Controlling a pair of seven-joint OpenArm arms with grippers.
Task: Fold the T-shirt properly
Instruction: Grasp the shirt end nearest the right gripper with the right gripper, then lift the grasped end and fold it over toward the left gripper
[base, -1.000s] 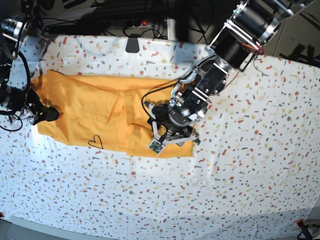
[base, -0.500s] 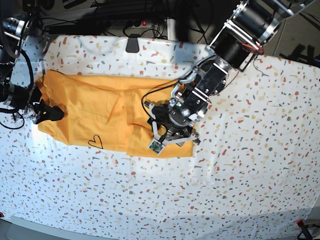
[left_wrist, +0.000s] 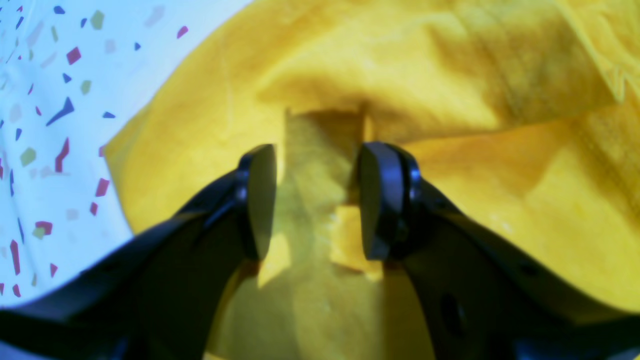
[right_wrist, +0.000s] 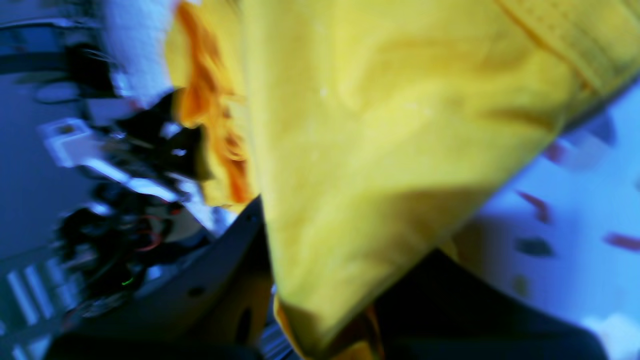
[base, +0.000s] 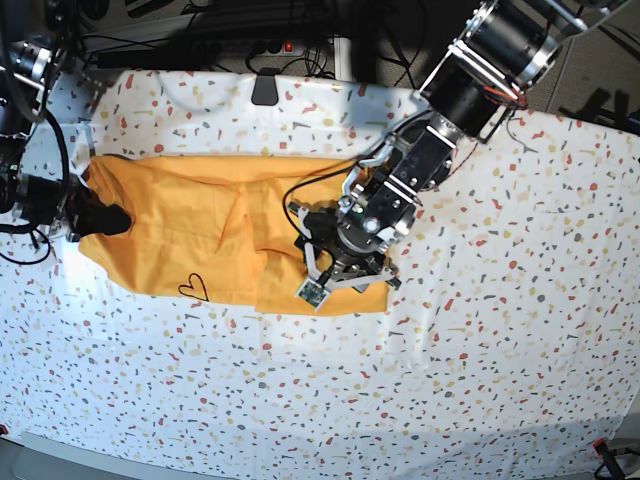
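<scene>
- The T-shirt (base: 215, 235), mustard yellow, is spread across the left half of the bench (base: 480, 380), which is covered in a white cloth speckled with small coloured flecks.
- A small black heart outline (base: 192, 286) is seen near the garment's lower edge in the base view.
- The left claw (left_wrist: 317, 200) is pressed down on the shirt's right end, its jaws standing apart with a raised ridge of yellow fabric lying between them; neither pad is seen clamped on the cloth.
- In the base view the left claw (base: 345, 270) is placed just inside the shirt's lower right corner.
- The right claw (base: 100, 217) is set at the shirt's left edge, near the bench's left border.
- In the right wrist view, which is blurred, yellow fabric is seen draped from the right claw (right_wrist: 320, 320) and gathered between its dark fingers (right_wrist: 220, 300); the claw is taken to be closed on the T-shirt's edge.
- The shirt's left edge is seen bunched up around that claw.
</scene>
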